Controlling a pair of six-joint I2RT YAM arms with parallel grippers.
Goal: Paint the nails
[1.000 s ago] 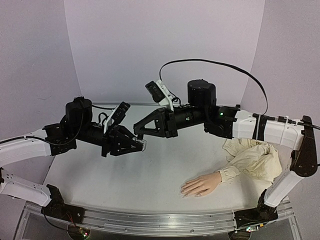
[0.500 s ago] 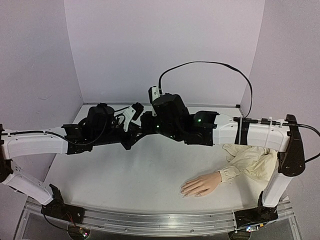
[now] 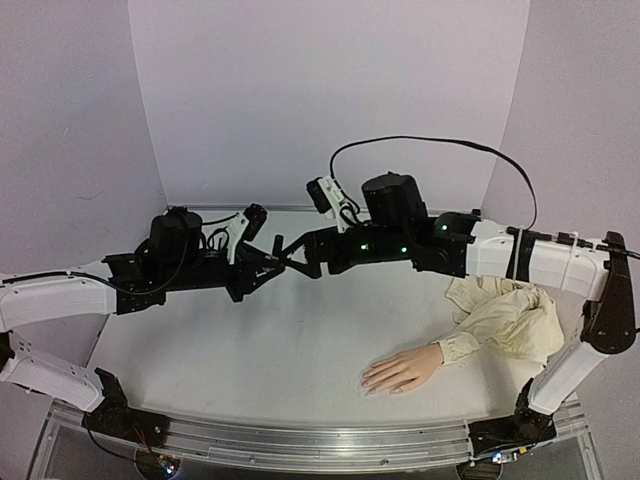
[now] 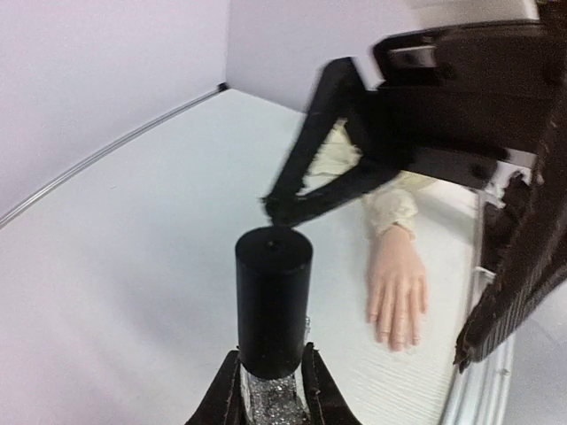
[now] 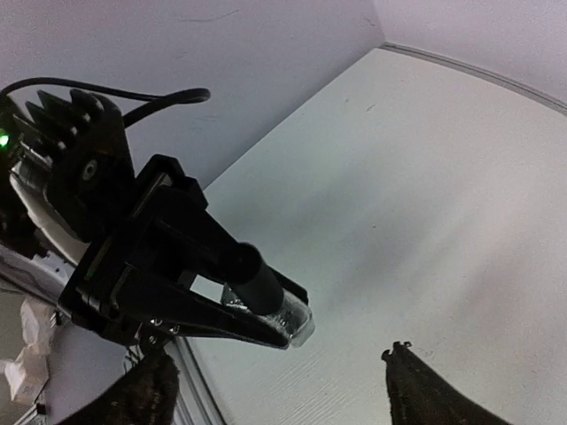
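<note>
My left gripper (image 4: 271, 390) is shut on the glittery glass body of a small polish bottle (image 4: 273, 297), which stands upright with its black cap on. My right gripper (image 3: 286, 255) is open, its fingers (image 4: 306, 168) spread on either side of the cap without touching it. In the right wrist view the bottle (image 5: 266, 297) lies between the left gripper's jaws, above my right gripper (image 5: 279, 390). The mannequin hand (image 3: 400, 370) lies palm down near the table's front edge. Its nails (image 4: 394, 341) are tiny and show no visible colour.
The hand's cream cloth sleeve (image 3: 510, 320) is bunched at the right side of the table, beside the right arm's base. A black cable (image 3: 440, 145) loops above the right arm. Lilac walls close the table on three sides.
The right gripper has gone from shut to open. Half a second ago the two arms were pressed close together; now they have drawn slightly apart, the bottle staying in the left gripper.
</note>
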